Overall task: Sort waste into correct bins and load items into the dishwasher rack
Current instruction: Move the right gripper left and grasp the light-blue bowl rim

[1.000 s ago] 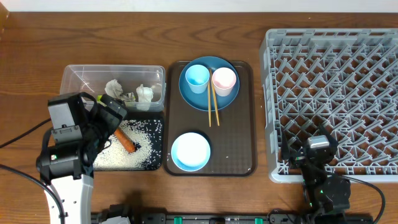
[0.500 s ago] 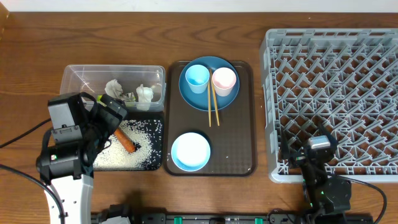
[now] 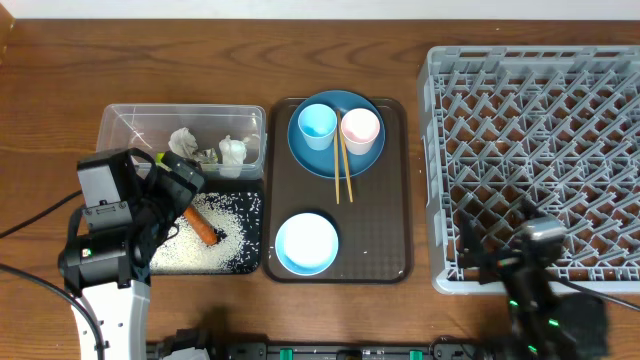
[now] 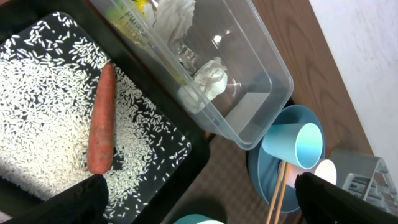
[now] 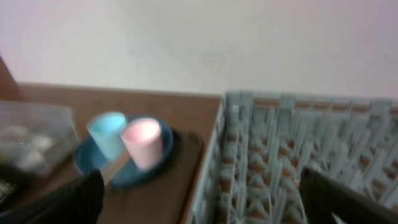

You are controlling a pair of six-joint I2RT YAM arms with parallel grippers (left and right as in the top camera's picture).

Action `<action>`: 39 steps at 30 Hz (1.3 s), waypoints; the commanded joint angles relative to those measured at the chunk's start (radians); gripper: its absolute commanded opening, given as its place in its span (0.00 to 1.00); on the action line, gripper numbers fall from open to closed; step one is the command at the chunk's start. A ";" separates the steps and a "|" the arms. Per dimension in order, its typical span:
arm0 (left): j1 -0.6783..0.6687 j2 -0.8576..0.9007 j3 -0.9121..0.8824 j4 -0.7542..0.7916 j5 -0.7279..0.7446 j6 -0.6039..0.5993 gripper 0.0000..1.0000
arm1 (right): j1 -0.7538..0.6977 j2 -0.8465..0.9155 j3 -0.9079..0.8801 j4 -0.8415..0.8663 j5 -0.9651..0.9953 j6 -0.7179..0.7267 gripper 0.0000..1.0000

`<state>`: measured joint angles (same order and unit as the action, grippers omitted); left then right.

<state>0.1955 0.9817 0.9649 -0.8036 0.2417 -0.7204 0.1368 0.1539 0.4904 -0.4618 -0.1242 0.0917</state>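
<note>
Pinkish-white cup [image 5: 144, 142] ahead-left of wide-open right claw [image 5: 200, 190]: light, rigid, likely slick; pinch one wall at the rim.

The left pincer [image 4: 199, 186] points downward, jaws spread wide; the right pincer [image 5: 200, 185] faces level, jaws equally wide.

Right of the serving tray [image 3: 385, 215], a narrow free surface strip [image 3: 419, 200] precedes the rack [image 3: 540, 90]; tub [image 3: 180, 110] and black tray [image 3: 252, 225] crowd its left.
</note>
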 commanded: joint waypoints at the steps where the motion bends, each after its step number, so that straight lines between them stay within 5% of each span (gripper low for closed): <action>1: 0.004 0.004 0.017 0.002 0.009 0.013 0.98 | 0.007 0.133 0.220 -0.144 -0.027 0.050 0.99; 6: 0.004 0.004 0.017 0.002 0.009 0.013 0.98 | 0.007 0.444 0.619 -0.533 -0.085 0.050 0.99; 12: 0.005 0.004 0.017 0.002 0.009 0.013 0.98 | 0.007 0.623 0.829 -0.609 -0.373 0.078 0.99; 13: 0.004 0.004 0.017 0.002 0.009 0.013 0.98 | 0.007 0.634 0.828 -0.592 -0.433 0.085 0.99; 15: 0.004 0.004 0.017 0.002 0.009 0.013 0.98 | 0.008 0.668 0.827 -0.607 -0.476 0.144 0.79; 19: 0.004 0.004 0.017 0.002 0.009 0.013 0.98 | 0.011 0.739 0.787 -0.723 -0.472 0.201 0.56; 28: 0.004 0.004 0.017 0.002 0.009 0.013 0.98 | 0.165 0.869 0.644 -0.678 -0.394 0.203 0.41; 39: 0.005 0.004 0.017 0.002 0.009 0.013 0.98 | 0.545 1.095 0.644 -0.554 -0.090 0.361 0.43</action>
<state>0.1955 0.9840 0.9649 -0.8036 0.2417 -0.7204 0.6079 1.2015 1.1347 -1.0286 -0.3325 0.3798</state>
